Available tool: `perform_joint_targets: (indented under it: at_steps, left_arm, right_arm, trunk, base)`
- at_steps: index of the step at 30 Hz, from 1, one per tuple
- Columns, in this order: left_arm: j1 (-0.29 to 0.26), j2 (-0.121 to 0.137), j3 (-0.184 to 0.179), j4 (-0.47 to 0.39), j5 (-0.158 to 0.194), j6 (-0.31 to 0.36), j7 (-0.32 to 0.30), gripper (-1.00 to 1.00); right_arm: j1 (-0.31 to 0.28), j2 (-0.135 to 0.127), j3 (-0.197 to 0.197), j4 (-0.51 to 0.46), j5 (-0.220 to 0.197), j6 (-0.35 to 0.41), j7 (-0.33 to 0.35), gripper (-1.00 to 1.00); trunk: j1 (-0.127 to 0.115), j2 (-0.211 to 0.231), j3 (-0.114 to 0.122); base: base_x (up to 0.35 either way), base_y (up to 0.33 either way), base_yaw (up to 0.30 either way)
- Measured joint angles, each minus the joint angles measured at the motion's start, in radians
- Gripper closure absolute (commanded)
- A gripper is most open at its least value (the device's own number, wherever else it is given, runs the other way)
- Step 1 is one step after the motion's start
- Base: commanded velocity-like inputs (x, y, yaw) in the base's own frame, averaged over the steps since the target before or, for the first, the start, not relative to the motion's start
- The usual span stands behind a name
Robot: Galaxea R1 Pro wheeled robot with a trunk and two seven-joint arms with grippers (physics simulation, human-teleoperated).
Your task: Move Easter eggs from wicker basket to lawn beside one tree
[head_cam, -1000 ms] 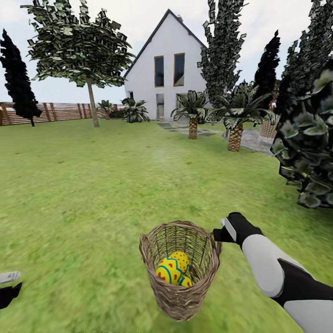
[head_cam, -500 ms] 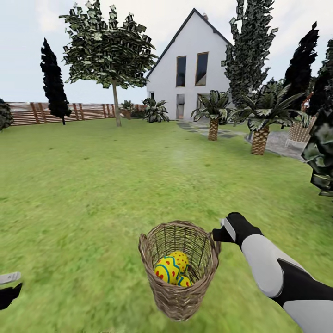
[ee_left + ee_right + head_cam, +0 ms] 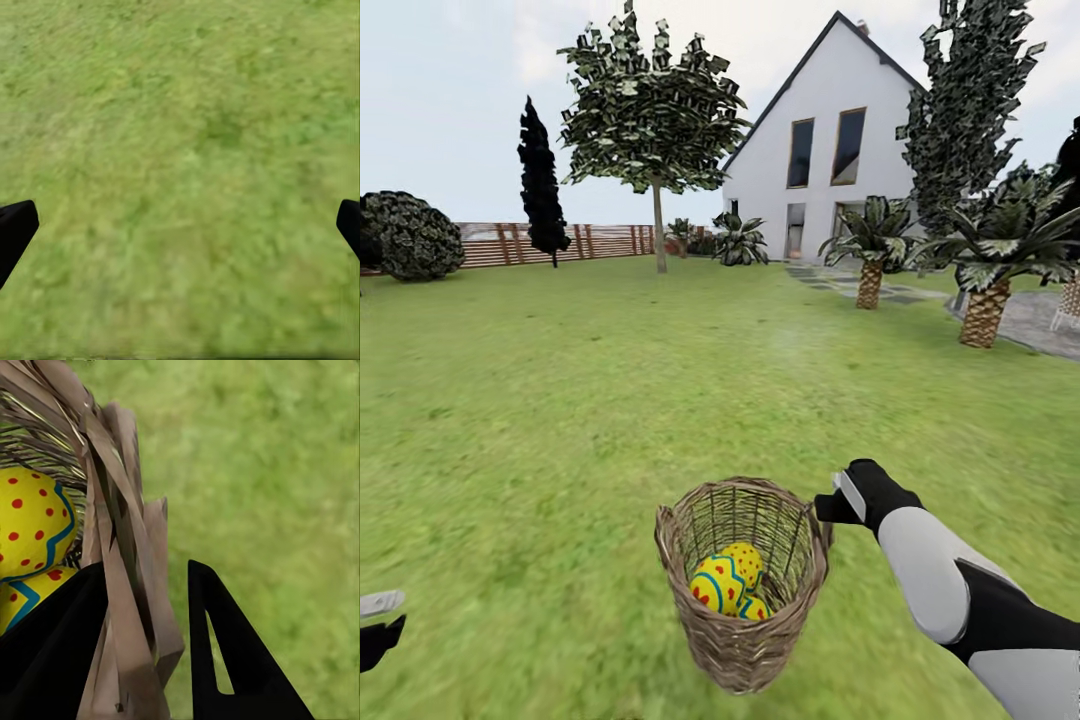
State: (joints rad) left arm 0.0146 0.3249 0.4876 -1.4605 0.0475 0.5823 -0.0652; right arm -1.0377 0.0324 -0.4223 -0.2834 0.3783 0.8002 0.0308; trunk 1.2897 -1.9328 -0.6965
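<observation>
Your right claw [image 3: 146,649] clamps the wicker basket [image 3: 745,640] rim, Easter eggs [image 3: 728,583] inside; left claw [image 3: 180,225] apart over lawn [image 3: 560,400]; no writing legible.

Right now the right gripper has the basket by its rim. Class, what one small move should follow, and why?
Probably carry on towards the tree. The right gripper is clamped on the rim of the wicker basket, the Easter eggs are inside it, and open lawn lies between it and that distant trunk.

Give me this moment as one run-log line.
right gripper: shut on wicker basket rim | Easter eggs: in basket | left gripper: open over lawn | phase: carrying
</observation>
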Motion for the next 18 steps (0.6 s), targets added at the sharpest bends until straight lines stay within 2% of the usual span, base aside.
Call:
perform_joint_targets:
  at_steps: [18]
  left_arm:
    - [-0.001, 0.002, 0.0, 0.038, 0.0, -0.015, -0.001, -1.0]
  right_arm:
    - [0.0, 0.014, 0.0, 0.0, 0.002, -0.002, -0.001, 1.0]
  trunk:
    - [-0.069, 0.126, 0.056]
  base:
    - [0.0, 0.0, 0.287]
